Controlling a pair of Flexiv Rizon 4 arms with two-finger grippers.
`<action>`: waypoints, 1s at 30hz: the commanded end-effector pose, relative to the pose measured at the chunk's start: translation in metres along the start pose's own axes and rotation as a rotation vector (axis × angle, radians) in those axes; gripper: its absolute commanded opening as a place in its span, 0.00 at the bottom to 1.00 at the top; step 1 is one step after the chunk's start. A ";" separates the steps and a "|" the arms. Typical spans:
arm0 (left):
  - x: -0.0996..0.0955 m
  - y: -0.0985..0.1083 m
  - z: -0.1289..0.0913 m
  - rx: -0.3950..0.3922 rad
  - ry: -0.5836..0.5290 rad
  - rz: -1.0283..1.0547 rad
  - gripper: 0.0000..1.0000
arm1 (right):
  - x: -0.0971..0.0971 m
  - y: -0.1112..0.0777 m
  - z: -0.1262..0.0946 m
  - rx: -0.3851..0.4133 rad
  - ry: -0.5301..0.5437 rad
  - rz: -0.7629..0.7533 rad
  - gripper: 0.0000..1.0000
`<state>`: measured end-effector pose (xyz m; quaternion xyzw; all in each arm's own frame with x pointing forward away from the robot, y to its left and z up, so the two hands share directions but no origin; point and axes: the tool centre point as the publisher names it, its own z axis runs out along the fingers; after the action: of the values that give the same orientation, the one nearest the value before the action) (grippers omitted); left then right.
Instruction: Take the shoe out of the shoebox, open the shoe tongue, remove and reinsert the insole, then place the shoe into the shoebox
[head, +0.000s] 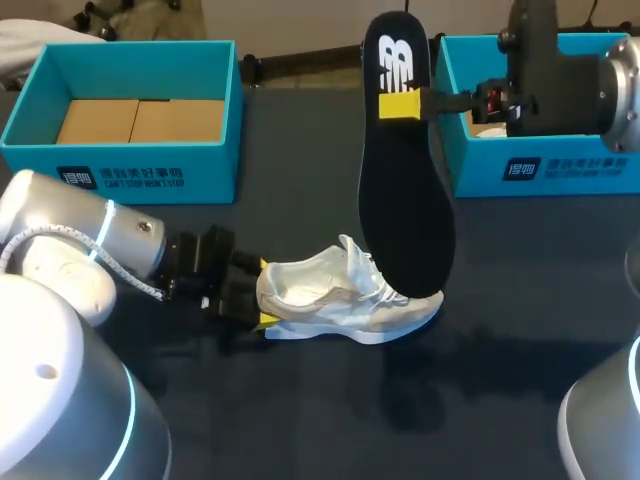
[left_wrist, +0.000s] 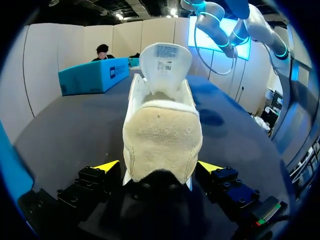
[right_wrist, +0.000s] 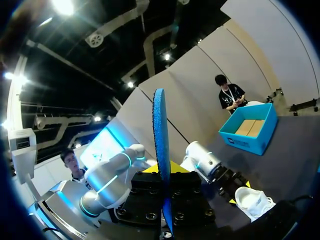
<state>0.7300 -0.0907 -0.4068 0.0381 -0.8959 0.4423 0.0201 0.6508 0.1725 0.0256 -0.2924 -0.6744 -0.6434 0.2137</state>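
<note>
Insole (head: 405, 190) upright, pinched in right hand (head: 400, 105); left hand (left_wrist: 159, 166) clamps shoe (head: 340, 295) heel.

Silver arms (head: 90, 235) ringed in cyan light carry black, screw-studded hands (left_wrist: 159, 166) tipped yellow.

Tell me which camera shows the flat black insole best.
The head view: the flat black insole shows its whole face, held by the right gripper. The right wrist view gives only its thin blue edge; the left wrist view, nothing sure.
</note>
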 end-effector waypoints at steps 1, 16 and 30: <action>0.001 -0.010 -0.011 -0.147 0.002 -0.014 1.00 | 0.000 0.000 0.002 0.002 -0.003 0.002 0.00; 0.006 -0.019 -0.036 -0.396 -0.013 -0.001 1.00 | 0.000 0.000 0.002 0.002 -0.003 0.002 0.00; 0.008 -0.035 -0.049 -0.540 -0.020 0.018 1.00 | 0.000 0.000 0.002 0.002 -0.003 0.002 0.00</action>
<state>0.7261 -0.0727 -0.3529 0.0281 -0.9730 0.2286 0.0160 0.6507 0.1725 0.0257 -0.2925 -0.6744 -0.6434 0.2138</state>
